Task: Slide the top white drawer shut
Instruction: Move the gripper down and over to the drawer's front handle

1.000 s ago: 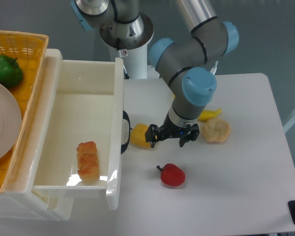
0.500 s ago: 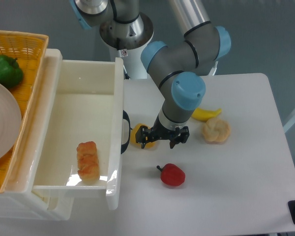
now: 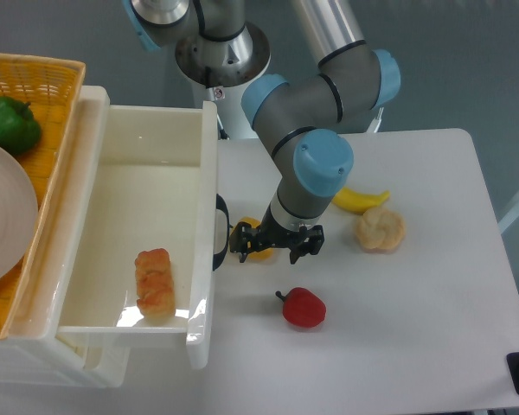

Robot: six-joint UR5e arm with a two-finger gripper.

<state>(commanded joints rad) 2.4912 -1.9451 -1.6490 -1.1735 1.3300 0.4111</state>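
Leftward since a second ago, my gripper (image 3: 276, 245), fingers spread and empty, nears the top white drawer (image 3: 206, 233), pulled open at frame left. I should press its front squarely.

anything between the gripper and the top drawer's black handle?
In the fixed camera view, a yellow-orange block sits under the gripper, partly hidden. Beyond it, only a short bare strip of table separates it from the black handle.

top white drawer (image 3: 138, 186) — glossy, deep | pulled fully open | curved black handle facing the table
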